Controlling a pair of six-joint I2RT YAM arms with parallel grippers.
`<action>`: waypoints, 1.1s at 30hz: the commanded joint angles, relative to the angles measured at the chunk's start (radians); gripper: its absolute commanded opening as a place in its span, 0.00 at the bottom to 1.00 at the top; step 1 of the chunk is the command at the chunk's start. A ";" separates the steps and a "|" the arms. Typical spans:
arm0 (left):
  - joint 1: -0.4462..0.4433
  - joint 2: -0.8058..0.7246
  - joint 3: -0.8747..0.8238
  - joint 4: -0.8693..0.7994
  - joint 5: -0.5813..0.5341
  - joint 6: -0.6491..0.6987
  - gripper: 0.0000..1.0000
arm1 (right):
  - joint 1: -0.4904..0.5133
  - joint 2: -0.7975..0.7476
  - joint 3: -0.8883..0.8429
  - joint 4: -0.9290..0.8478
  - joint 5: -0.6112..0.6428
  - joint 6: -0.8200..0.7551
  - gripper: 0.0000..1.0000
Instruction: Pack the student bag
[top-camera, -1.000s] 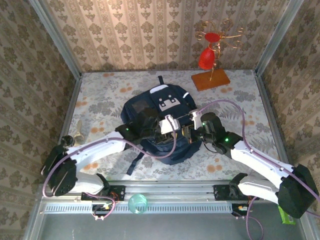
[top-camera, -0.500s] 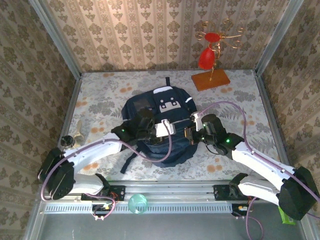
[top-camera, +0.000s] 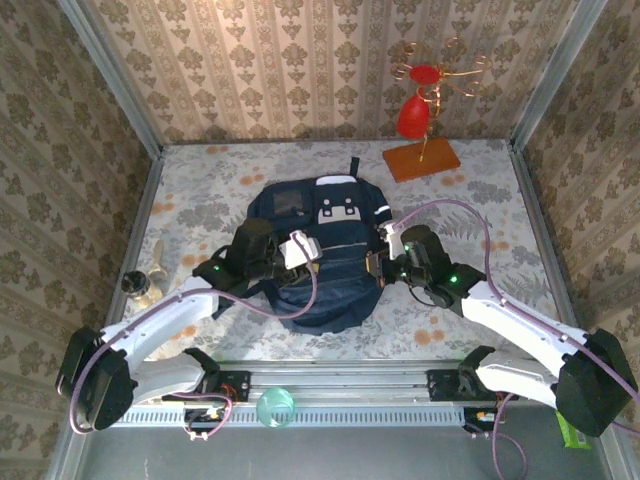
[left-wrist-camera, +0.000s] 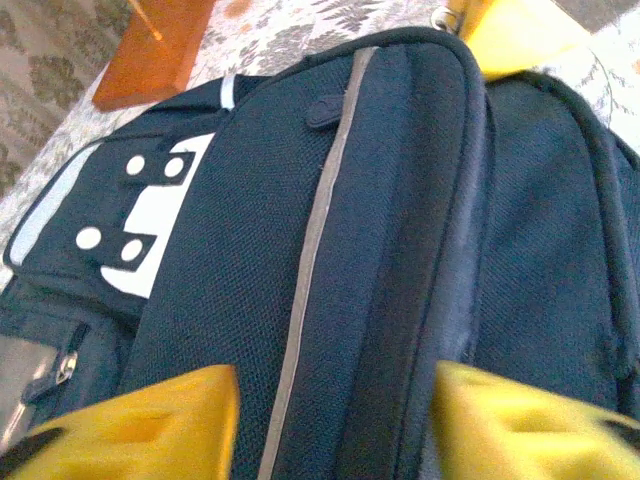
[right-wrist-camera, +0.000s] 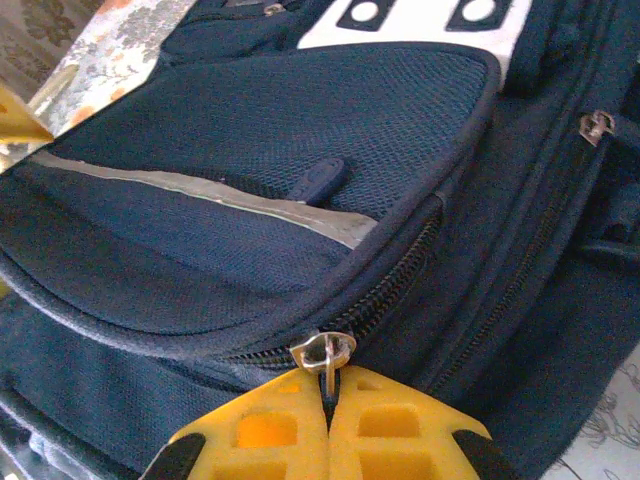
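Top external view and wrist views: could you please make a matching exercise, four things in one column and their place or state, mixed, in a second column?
1. student bag
2. left pincer
3. right pincer
4. wooden base

A. shut on the zip pull
B. far right corner of the table
C. open, above the student bag
D. middle of the table

Pairs: 1-D, 2-C, 3-A, 4-B.

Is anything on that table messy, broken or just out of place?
Nothing looks spilled or damaged. The student bag lies flat. The oddity is the red wire ornament on a wooden base at the far right corner: hardly school gear. A teal round thing also sits off the table, on the front rail.
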 joint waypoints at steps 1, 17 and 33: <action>-0.063 -0.024 0.044 -0.013 -0.030 -0.071 0.61 | 0.032 0.007 0.003 0.107 -0.053 0.017 0.00; -0.183 0.243 0.239 -0.151 -0.079 0.033 0.19 | 0.101 -0.012 -0.010 0.137 -0.049 0.008 0.00; -0.069 0.005 0.016 -0.033 0.109 0.190 0.00 | -0.081 0.039 0.025 -0.065 0.027 -0.030 0.00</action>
